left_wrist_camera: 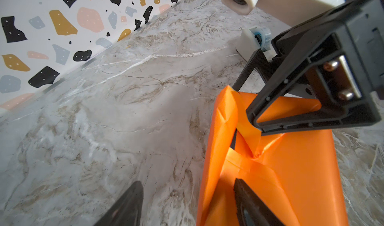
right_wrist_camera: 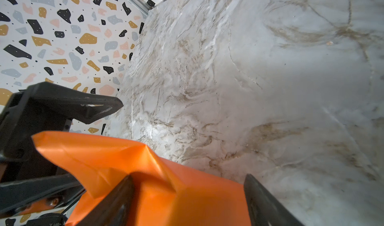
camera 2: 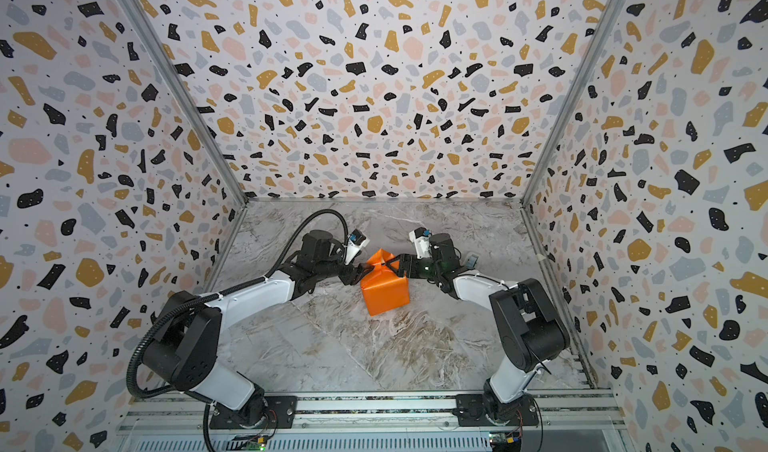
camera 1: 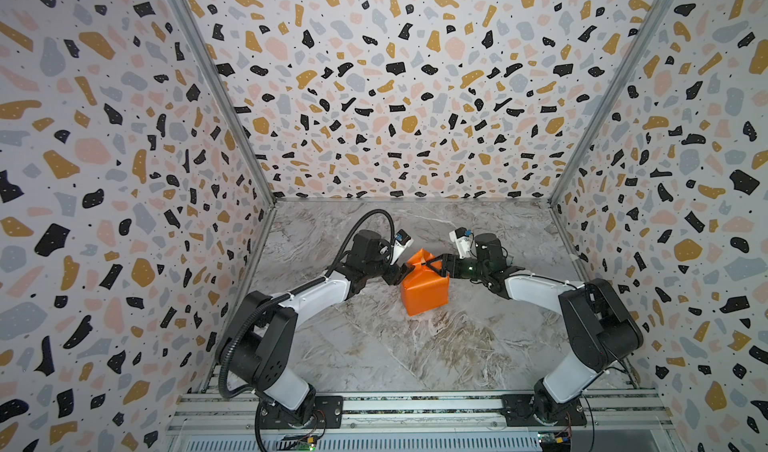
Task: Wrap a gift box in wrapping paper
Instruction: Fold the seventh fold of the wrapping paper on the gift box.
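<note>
While the wrapping paper's (camera 1: 424,297) open end faces up, left pincer (camera 1: 404,273) and right pincer (camera 1: 430,266) gape.

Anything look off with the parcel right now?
Yes: the wrapping paper is not closed at its top end. A creased flap stands up loose between the left gripper and right gripper, leaving a dark slit uncovered.

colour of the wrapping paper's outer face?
The wrapping paper shows plain bright orange, clearest in the left wrist view.
</note>
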Available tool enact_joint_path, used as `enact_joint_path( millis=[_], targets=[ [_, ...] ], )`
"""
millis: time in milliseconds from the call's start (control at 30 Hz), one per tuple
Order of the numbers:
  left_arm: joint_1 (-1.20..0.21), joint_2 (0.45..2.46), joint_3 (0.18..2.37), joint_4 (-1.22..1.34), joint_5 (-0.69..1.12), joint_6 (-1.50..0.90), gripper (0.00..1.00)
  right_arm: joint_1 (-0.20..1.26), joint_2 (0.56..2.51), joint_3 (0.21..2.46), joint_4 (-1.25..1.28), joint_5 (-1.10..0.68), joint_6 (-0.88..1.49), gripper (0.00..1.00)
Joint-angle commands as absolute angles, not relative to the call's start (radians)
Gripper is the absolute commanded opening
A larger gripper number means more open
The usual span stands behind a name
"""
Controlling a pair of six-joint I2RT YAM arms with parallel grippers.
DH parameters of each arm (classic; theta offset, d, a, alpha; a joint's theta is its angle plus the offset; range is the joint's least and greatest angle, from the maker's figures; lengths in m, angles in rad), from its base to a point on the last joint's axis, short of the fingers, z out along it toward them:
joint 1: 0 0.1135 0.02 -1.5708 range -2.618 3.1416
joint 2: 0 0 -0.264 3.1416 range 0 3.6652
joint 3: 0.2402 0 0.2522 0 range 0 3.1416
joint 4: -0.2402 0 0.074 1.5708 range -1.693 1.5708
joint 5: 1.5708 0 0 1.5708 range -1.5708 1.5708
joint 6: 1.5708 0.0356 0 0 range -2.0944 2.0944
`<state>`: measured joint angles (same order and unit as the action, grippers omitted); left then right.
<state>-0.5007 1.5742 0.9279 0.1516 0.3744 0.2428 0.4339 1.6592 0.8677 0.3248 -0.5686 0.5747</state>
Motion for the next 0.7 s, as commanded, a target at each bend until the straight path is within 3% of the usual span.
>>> enact_joint_path(
  millis=[0, 667],
  targets=[
    [-0.508, 1.586, 0.928, 0.153, 0.374, 0.258, 0.69, 0.451, 1.656, 0.908, 0.270, -0.544, 0.562, 0.86],
    [-0.508, 1.597, 0.933, 0.152, 0.389, 0.266, 0.68, 0.462, 1.688, 0.894, 0.261, -0.491, 0.574, 0.88]
  ],
)
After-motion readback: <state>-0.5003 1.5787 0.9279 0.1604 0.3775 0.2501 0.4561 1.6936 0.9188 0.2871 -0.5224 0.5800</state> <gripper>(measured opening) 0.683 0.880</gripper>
